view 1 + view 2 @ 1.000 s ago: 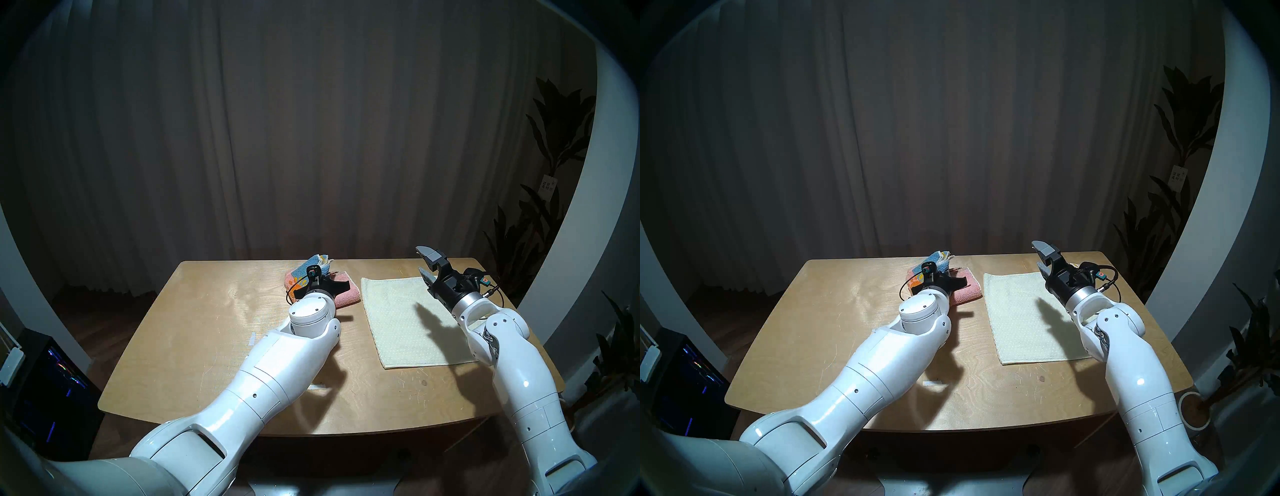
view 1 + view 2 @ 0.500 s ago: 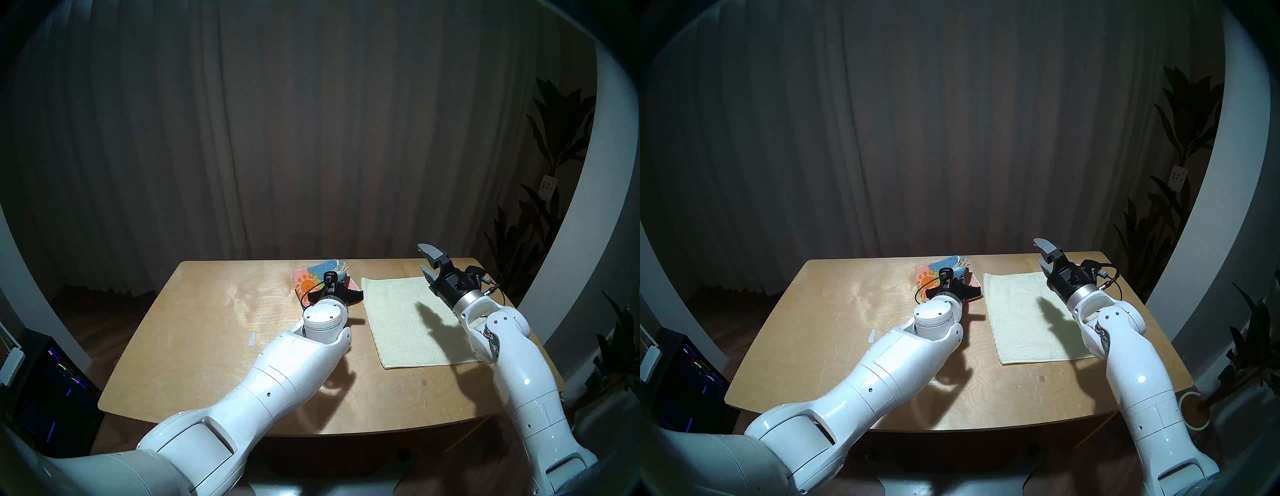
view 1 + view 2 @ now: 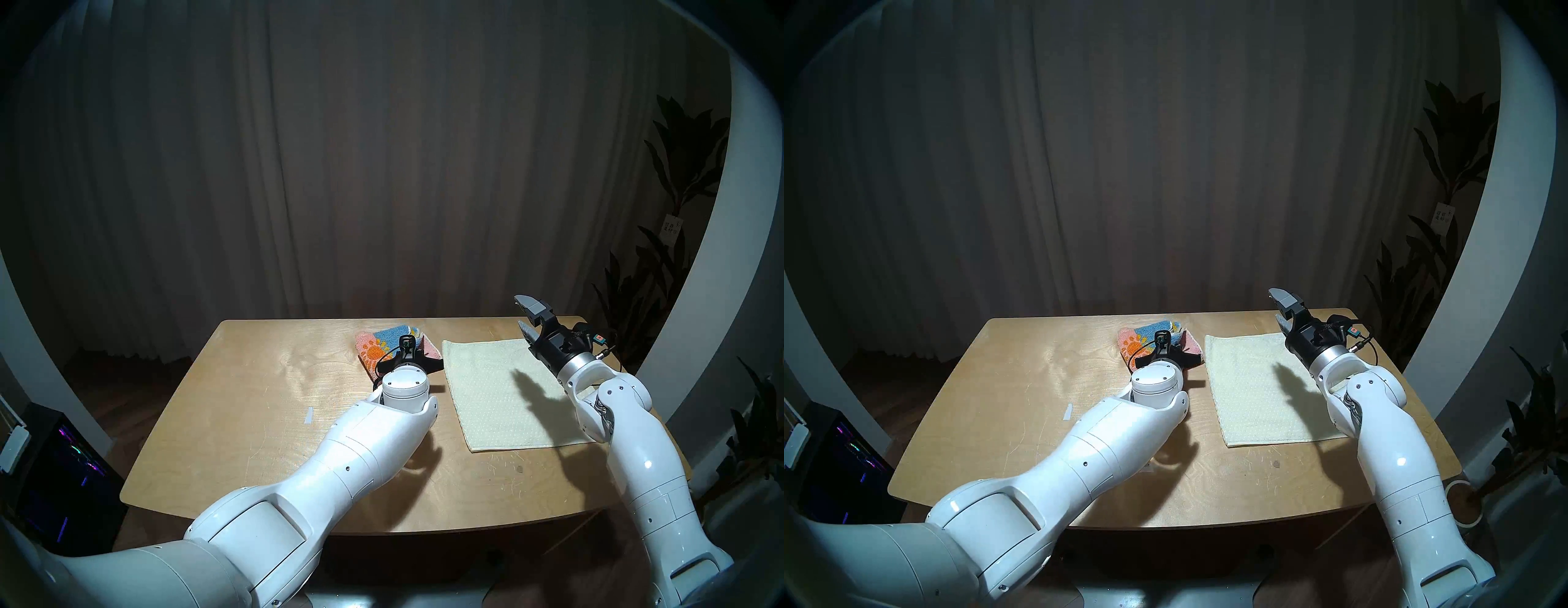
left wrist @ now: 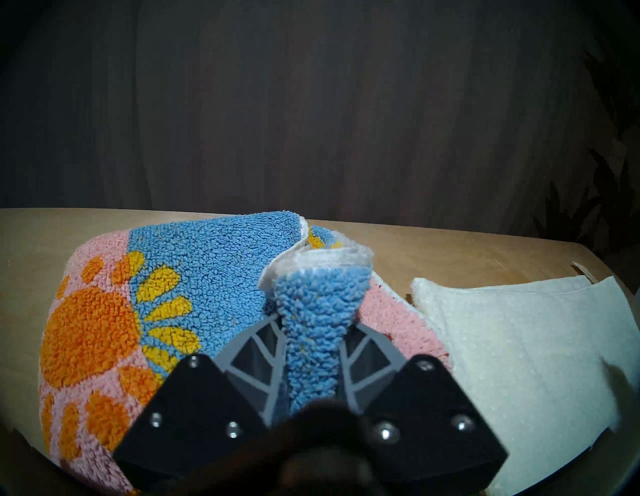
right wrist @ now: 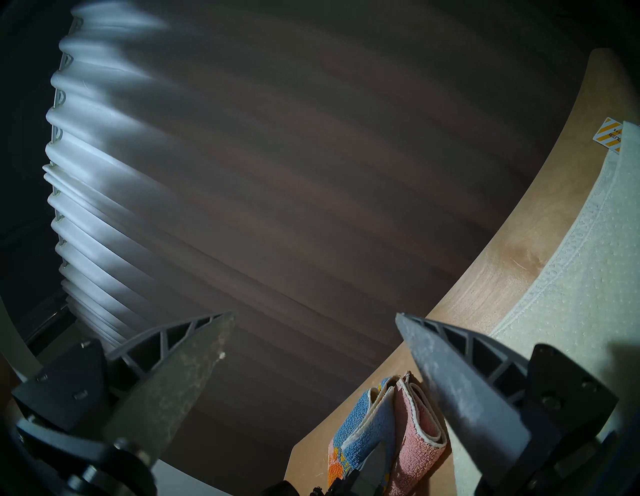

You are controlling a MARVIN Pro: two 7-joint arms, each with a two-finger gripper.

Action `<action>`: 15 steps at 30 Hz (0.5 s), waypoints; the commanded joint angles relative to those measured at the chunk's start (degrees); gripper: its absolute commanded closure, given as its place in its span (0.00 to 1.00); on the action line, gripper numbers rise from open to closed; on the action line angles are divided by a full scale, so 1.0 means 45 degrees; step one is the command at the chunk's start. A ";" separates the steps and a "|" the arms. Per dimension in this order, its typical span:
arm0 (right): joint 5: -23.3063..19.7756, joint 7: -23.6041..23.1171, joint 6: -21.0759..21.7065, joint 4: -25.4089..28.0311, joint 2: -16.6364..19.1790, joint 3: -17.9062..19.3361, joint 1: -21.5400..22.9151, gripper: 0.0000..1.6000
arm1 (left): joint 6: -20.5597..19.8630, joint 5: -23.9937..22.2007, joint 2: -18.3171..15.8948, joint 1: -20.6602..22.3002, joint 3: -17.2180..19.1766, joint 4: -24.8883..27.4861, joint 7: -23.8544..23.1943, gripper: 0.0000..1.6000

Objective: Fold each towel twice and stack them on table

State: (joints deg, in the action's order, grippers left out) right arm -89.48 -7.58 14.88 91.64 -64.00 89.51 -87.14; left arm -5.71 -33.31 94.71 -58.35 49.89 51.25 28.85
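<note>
The pink and blue towel with orange suns lies folded at the far middle of the table. My left gripper is low over the towel's right part and shut on a raised blue ridge of the pink and blue towel, with a finger pressed against each side. The cream dotted towel lies flat and unfolded just to the right, its left edge next to the patterned one. My right gripper hovers open and empty in the air above the cream towel's far right corner.
A white tape strip sits left of my left forearm. A yellow-striped label lies near the cream towel's far corner. A dark curtain hangs behind the table, plants stand at the right, and a lit computer case is on the floor at the left.
My left gripper swung right with the patterned towel's lifted flap and laid it over, so the sun side now faces up. The right gripper drifted slightly right and stayed open.
</note>
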 commanded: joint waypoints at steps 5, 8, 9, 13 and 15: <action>0.0335 -0.0097 -0.0134 0.0111 0.0052 -0.0070 0.0412 0.00 | 0.0194 0.0017 0.0625 0.0751 0.0044 -0.0251 -0.0041 0.00; 0.0430 -0.0132 -0.0157 0.0042 0.0037 -0.0097 0.0491 0.00 | 0.0193 0.0019 0.0612 0.0746 0.0070 -0.0191 -0.0055 0.00; 0.0442 -0.0128 -0.0154 0.0029 0.0033 -0.0097 0.0513 0.00 | 0.0199 0.0014 0.0609 0.0737 0.0081 -0.0173 -0.0063 0.00; 0.0548 -0.0101 -0.0197 0.0001 0.0058 -0.0077 0.0579 0.00 | 0.0277 0.0001 0.0521 0.0552 0.0107 0.0160 -0.0154 0.00; 0.0592 -0.0108 -0.0213 -0.0029 0.0082 -0.0028 0.0622 0.00 | 0.0230 -0.0031 0.0451 0.0352 0.0116 0.0576 -0.0235 0.00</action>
State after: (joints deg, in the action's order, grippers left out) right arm -87.10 -7.58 14.38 90.88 -63.73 89.12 -85.97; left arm -5.10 -33.18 96.64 -56.97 50.28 49.88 28.54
